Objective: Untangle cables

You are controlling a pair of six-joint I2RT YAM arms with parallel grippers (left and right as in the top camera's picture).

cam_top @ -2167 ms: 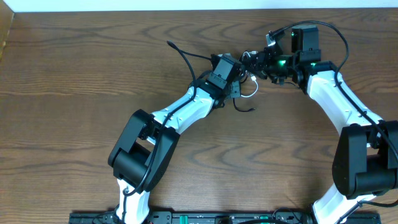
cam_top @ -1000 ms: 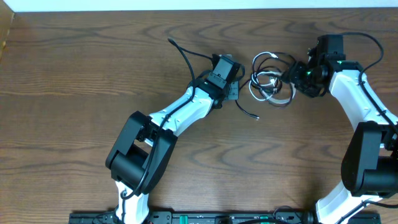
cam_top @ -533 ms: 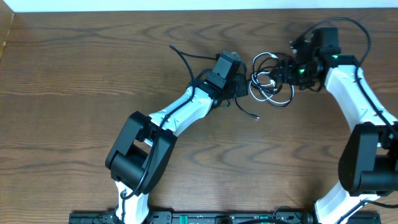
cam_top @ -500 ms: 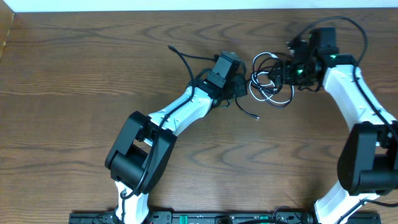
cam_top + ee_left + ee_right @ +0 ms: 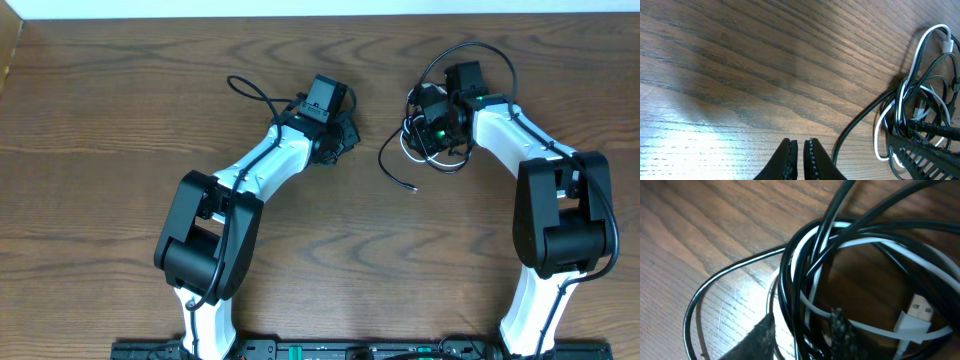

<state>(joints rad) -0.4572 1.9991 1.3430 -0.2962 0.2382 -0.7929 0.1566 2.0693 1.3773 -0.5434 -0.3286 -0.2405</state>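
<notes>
Overhead view: a tangled bundle of thin black and white cables (image 5: 410,150) is seen on the brown wood-grain table (image 5: 120,150), right of centre in the upper half of the frame. One loose end of the black cord (image 5: 396,172) is trailed toward the lower left of the bundle. The right gripper (image 5: 428,133) is lowered onto the bundle. The left gripper (image 5: 345,137) is placed well apart from it, over bare wood at upper centre.

Left wrist view: the left gripper (image 5: 801,155) is shown at the bottom edge with its fingers pressed almost together and nothing caught between them. The cables (image 5: 912,115) are piled at the right edge, with the white cord (image 5: 932,32) looped at the top. A ribbed black finger (image 5: 920,155) of the right gripper is laid against the bundle at lower right.

Right wrist view: the frame is filled by the bundle. The right gripper (image 5: 802,322) is set at the bottom with several strands of the black cord (image 5: 790,270) lying between its fingers; whether they are squeezed cannot be told. The white cord (image 5: 880,247) is threaded through the black loops, and its flat white plug (image 5: 917,312) is seen at lower right.
</notes>
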